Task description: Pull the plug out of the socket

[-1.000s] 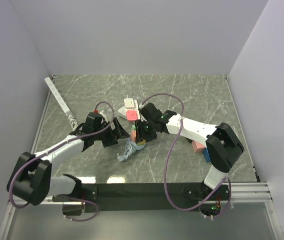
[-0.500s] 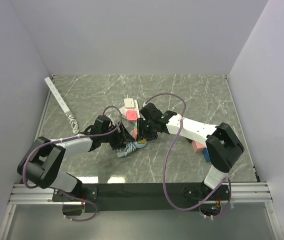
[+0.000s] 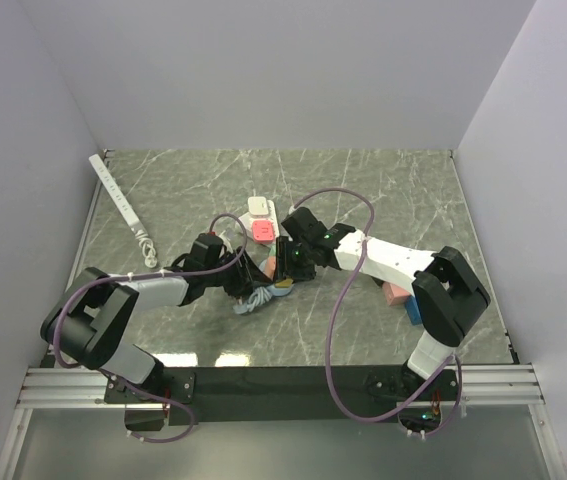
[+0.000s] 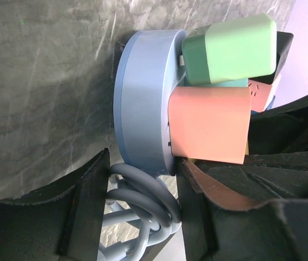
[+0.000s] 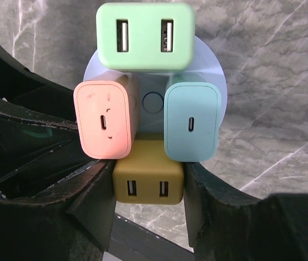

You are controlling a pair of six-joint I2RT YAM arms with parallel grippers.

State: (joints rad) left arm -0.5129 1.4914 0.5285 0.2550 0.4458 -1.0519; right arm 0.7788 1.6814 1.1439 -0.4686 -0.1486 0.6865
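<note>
Sitting near the middle of the marble table (image 3: 393, 190), the blue socket (image 4: 143, 103) is carrying a green plug (image 5: 145, 35), a salmon plug (image 5: 104, 122), a teal plug (image 5: 192, 122) and a mustard plug (image 5: 148, 171). The right gripper (image 5: 149, 182) is clamping the mustard plug by both sides. The left gripper (image 4: 140, 166) is straddling the coiled cable (image 4: 143, 204) beside the socket; whether its fingers are pressing there, I cannot tell.

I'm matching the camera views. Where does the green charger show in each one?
Top view: too small to pick out.
Left wrist: green charger upper right, on the blue socket.
Right wrist: top centre.
Shared landmark: the salmon charger beside it in both wrist views.
</note>
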